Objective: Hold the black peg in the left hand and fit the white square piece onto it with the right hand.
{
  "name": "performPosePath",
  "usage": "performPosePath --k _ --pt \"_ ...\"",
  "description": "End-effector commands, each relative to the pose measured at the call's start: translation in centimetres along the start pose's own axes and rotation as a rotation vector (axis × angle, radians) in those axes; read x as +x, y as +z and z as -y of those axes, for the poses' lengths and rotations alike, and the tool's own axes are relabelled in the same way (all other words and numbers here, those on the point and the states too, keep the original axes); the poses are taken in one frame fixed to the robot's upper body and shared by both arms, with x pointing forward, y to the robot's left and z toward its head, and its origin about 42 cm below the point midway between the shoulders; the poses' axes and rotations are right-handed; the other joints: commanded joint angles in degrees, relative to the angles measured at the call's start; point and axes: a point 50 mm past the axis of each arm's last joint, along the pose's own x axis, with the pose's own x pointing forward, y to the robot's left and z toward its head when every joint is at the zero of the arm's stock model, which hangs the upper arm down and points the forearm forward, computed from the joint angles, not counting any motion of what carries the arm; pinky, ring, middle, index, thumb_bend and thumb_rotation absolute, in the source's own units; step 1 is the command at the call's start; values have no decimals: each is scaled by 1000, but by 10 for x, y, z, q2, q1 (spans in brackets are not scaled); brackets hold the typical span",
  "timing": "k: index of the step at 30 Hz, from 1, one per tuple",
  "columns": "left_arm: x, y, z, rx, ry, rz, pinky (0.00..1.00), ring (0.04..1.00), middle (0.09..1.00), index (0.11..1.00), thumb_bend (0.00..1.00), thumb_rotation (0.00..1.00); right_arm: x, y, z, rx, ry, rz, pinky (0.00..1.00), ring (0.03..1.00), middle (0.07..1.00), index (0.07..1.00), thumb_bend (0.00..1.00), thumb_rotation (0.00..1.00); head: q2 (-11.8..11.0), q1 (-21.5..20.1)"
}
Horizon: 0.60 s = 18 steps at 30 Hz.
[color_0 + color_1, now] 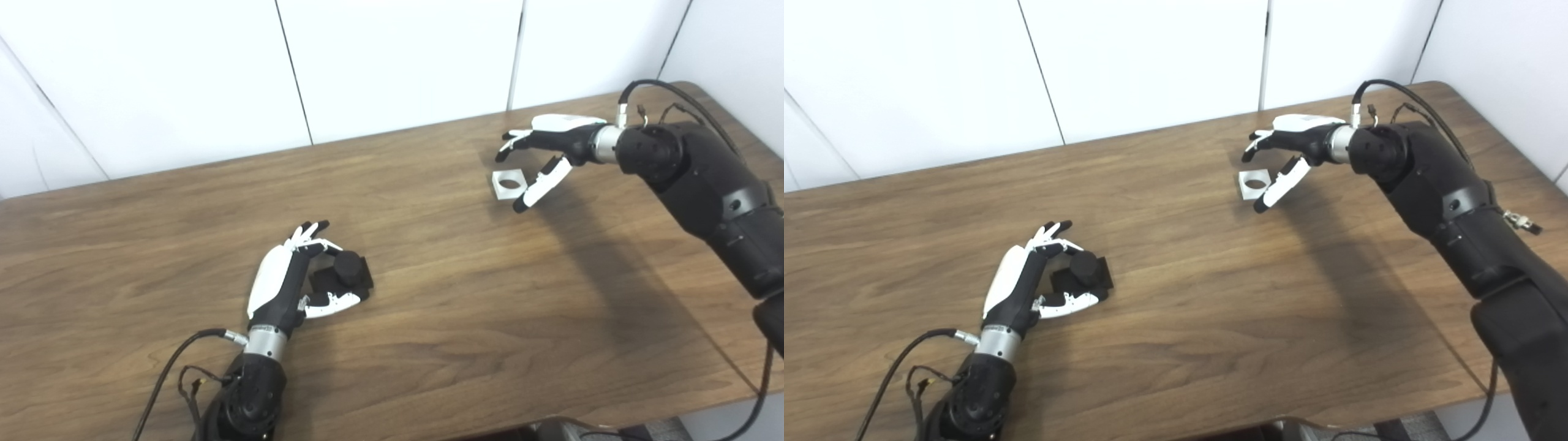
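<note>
A: Logging surfaces first. The table [429,318] is showing a brown wood grain with a dull sheen, and a plain white panelled wall [398,61] is standing behind it.

B: And the parts?

A: The black peg [344,274] is sitting near the front left of the table. It is looking matte: a round stub rising from a flat, squarish black base. The white square piece [509,184] is lying flat toward the far right; it is a thin white block with a round hole through its middle.

B: Left hand state?

A: The left hand [288,278] is curling around the peg, fingers [309,236] arching over the far side and the thumb [334,301] lying along the near edge of the base. It is looking cupped on the peg, which is sitting on the wood. I am recording it as around the peg but not gripping it, though the contact is partly hidden.

B: Right hand?

A: The right hand [1283,153] is hanging over the white piece with fingers spread and holding nothing. The thumb [1279,187] is pointing down just right of the piece, the other fingers [1258,144] reaching past its far edge. The piece is lying between them; whether anything is touching it I cannot tell.
</note>
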Motion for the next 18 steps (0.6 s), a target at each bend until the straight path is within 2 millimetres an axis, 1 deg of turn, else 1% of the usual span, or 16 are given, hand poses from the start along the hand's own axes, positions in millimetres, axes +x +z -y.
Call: performPosePath --k 1,6,18 --pt "-4 -15 0 52 -18 -78 1000 1000 940 492 518 87 -10 1 34 -30 -77 0 1000 1000 1000 857 996 503 0 0" --pt "-7 -16 -1 60 -18 -79 1000 1000 940 492 518 88 -10 -2 27 -21 -93 5 1000 1000 1000 839 967 457 2 0" --pt "-9 -17 -2 60 -16 -83 1000 1000 943 492 517 88 -4 -4 4 -13 -119 22 1000 1000 997 802 906 443 7 5"
